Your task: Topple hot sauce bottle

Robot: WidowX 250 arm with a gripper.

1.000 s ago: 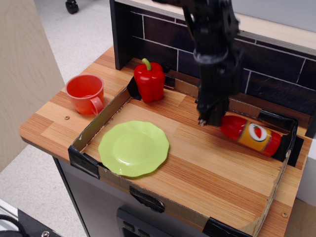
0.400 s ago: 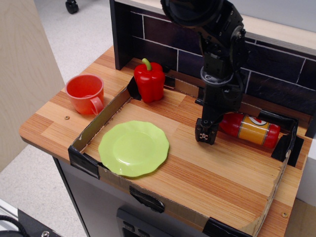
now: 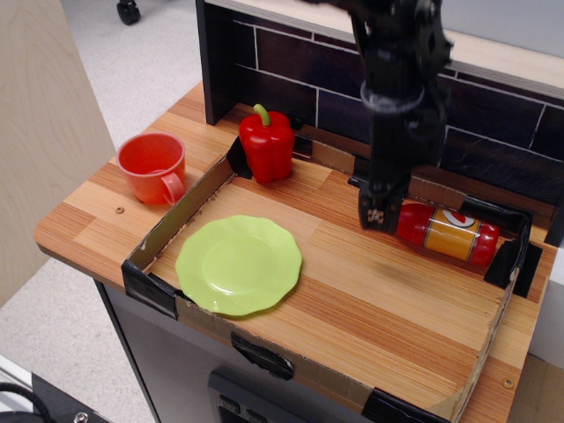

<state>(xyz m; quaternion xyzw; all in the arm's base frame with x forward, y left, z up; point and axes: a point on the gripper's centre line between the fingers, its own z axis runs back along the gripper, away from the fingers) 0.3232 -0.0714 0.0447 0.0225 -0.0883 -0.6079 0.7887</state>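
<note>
So the small glossy red plastic hot sauce bottle with the orange-yellow swirl label (image 3: 448, 233) is already lying on its side, over at the right-hand end of the wooden worktop (image 3: 370, 308), tucked against the low cardboard rim (image 3: 507, 256) near the dark tiled back wall. Its long axis runs roughly from 10 o'clock to 4 o'clock in the picture, with one end pointing toward the arm and the other into the corner; I can't tell which end is the cap. The black end effector (image 3: 381, 214) hangs right at that near end, so from the end effector the bottle stretches away toward about 4 o'clock, touching or just beside it, can't tell which from this angle. The jaws look drawn close together with nothing between them, though the view is too dark to be certain. My read: the topple looks done since the bottle is flat, so any next move is probably just backing off up and toward 10 o'clock without rolling it. The red bell pepper with green stem (image 3: 266, 144), the light green scalloped plate (image 3: 238, 264) and the orange-red cup (image 3: 154, 166) are all well apart to the left.
</note>
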